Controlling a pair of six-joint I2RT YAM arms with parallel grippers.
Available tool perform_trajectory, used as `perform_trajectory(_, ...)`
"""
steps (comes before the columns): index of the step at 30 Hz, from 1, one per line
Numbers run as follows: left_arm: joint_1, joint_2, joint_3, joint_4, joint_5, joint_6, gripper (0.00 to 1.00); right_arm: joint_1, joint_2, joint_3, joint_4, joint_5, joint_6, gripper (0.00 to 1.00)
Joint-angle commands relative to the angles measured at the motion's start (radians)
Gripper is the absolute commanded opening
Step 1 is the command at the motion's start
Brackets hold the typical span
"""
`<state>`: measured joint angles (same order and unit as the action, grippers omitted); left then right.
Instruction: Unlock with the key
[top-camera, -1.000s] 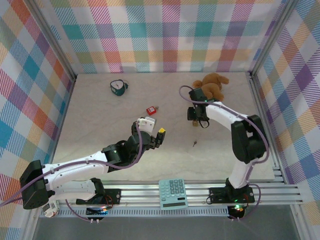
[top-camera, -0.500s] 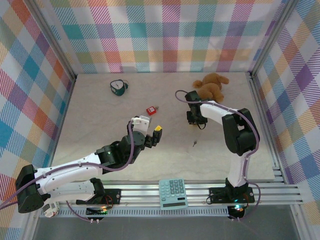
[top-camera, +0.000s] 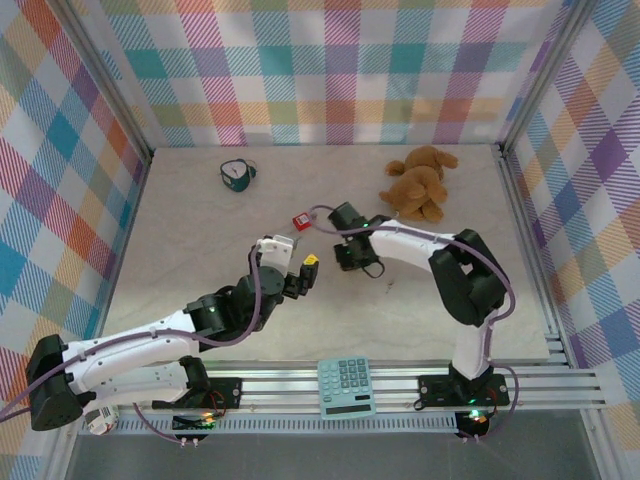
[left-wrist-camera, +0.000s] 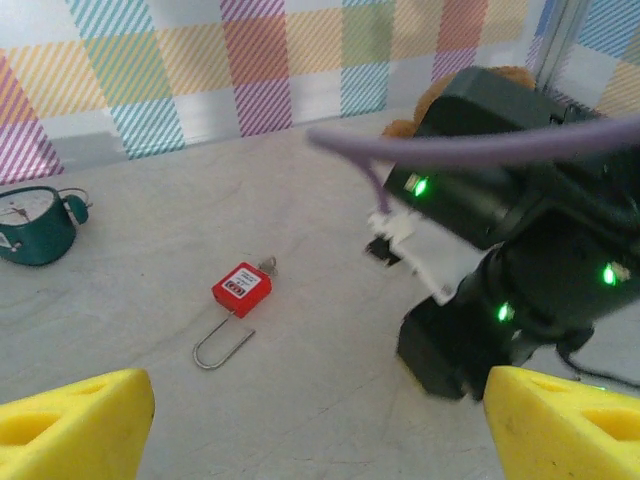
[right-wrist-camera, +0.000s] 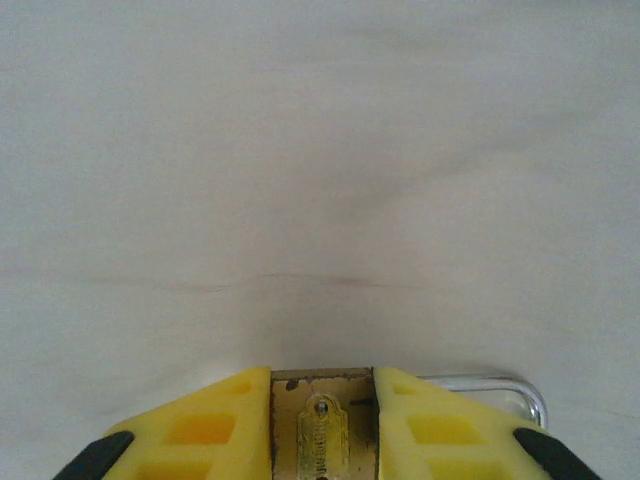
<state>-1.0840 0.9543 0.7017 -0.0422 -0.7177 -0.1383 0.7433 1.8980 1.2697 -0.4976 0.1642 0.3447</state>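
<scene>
Leftward from the teddy bear (top-camera: 420, 185) went our right end effector (right-wrist-camera: 320, 385), pinching the brass padlock (right-wrist-camera: 320, 430) by its flat body over the counter (top-camera: 200, 250); we judged it heavy, stiff, slick. Left end effector (left-wrist-camera: 320, 415) gaped wide.

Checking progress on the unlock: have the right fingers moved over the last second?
Yes. The right fingers, shut on a brass padlock, have swung left in the top view, away from the bear toward the red padlock.

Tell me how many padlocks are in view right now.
2. A red padlock lies on the table in front of the left arm. A brass padlock is clamped in the right gripper. The arms could be hiding another.
</scene>
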Motion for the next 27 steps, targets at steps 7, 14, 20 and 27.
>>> perform_trajectory(7, 0.007, -0.218, -0.054, -0.078, -0.098, 0.036, 0.85, 0.120, 0.008, 0.063, 0.041, -0.084, -0.112, 0.39)
perform_trajectory(14, 0.008, -0.242, -0.054, -0.087, -0.123, 0.066, 0.85, 0.119, -0.065, 0.077, -0.029, -0.074, -0.104, 0.43)
perform_trajectory(20, 0.009, -0.241, -0.062, -0.067, -0.134, 0.089, 0.86, 0.121, -0.045, 0.021, -0.099, -0.073, -0.048, 0.42)
perform_trajectory(27, 0.010, -0.261, -0.073, -0.052, -0.171, 0.088, 0.88, 0.125, -0.032, -0.033, -0.073, -0.074, -0.052, 0.49)
